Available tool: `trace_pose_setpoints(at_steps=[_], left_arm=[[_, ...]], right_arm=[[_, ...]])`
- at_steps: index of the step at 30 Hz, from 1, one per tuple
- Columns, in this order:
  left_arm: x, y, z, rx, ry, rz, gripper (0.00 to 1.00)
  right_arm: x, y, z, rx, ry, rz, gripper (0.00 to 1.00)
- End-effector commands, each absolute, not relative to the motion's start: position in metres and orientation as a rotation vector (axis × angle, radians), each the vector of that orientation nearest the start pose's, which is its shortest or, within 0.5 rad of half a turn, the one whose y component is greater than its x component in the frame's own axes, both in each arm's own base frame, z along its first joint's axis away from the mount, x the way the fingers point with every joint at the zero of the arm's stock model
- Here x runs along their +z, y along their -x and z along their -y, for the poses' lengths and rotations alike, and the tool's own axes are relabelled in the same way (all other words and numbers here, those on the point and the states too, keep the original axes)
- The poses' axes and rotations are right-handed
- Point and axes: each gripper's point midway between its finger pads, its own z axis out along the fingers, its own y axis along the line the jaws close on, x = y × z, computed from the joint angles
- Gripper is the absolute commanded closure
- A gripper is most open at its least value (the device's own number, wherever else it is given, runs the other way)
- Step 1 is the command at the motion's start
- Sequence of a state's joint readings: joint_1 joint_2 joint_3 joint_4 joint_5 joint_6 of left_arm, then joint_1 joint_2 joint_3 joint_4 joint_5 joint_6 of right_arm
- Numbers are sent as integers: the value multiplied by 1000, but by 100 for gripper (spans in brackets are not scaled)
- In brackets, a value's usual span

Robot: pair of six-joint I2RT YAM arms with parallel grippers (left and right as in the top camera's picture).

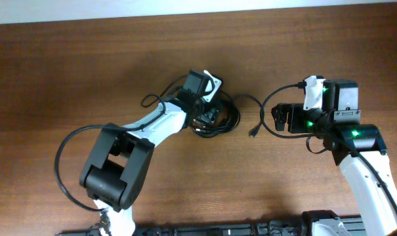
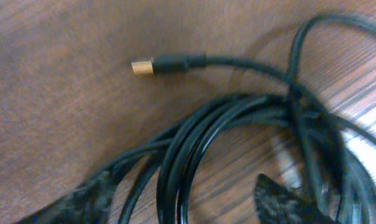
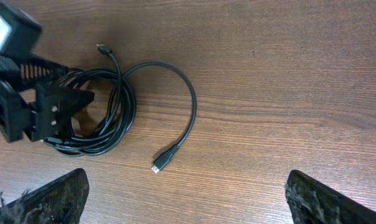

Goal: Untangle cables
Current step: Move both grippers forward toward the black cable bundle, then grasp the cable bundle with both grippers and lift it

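Spread wide, the left hand (image 2: 181, 205) sits over the coil of cables (image 2: 194, 137) on the tabletop (image 2: 63, 112), the right hand (image 3: 188, 193) is open and empty nearby, and these soft, light, bendy cords look easiest to grab by the loose plug (image 3: 160, 163).

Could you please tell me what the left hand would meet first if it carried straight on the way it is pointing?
Probably the coiled cables, which lie just ahead of the left hand, between its open fingers.
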State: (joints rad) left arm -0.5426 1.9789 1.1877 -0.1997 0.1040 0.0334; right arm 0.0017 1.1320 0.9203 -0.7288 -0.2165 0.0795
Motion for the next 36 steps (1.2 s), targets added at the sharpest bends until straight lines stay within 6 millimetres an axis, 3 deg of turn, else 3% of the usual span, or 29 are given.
trace_pose_setpoints(at_steps=[1,2,5,6,8,9,13,15,17,21,23,25,28,31,34,36], left_arm=[[12,-399,256,-224,-801,-2470,39],[12,-398,257,-221,-804,-2471,46],[6,-390,252,-210,-817,-2512,91],[5,-388,251,-209,-819,-2520,100],[11,-388,251,-215,-819,-2517,100],[23,-390,257,-249,-819,-2494,100],[112,-387,293,-578,-705,-2361,100],[141,-373,303,-730,-688,-2331,100],[155,-358,312,-853,-719,-2320,100],[158,-346,318,-943,-750,-2325,100],[159,-343,319,-976,-736,-2333,100],[160,-343,319,-976,-735,-2332,100],[160,-347,315,-971,-720,-2335,100],[158,-358,300,-953,-669,-2353,100],[151,-365,277,-928,-599,-2410,100],[150,-364,275,-930,-596,-2423,100]], right_arm=[[178,-306,-41,323,-1,-2466,2],[178,-306,-41,323,-1,-2466,2],[178,-306,-41,324,-1,-2466,2],[178,-306,-41,324,-1,-2466,2],[178,-306,-42,328,0,-2467,2],[179,-306,-44,346,7,-2465,1],[183,-304,-61,470,52,-2449,2],[178,-306,-61,473,49,-2465,2],[168,-308,-63,493,45,-2499,2],[142,-312,-84,678,67,-2573,1],[131,-314,-96,799,79,-2597,13],[121,-313,-105,896,79,-2623,32],[117,-308,-110,954,65,-2645,46],[110,-312,-99,852,44,-2669,46],[94,-325,-59,533,-231,-2722,29],[107,-335,-61,576,-325,-2681,16]])
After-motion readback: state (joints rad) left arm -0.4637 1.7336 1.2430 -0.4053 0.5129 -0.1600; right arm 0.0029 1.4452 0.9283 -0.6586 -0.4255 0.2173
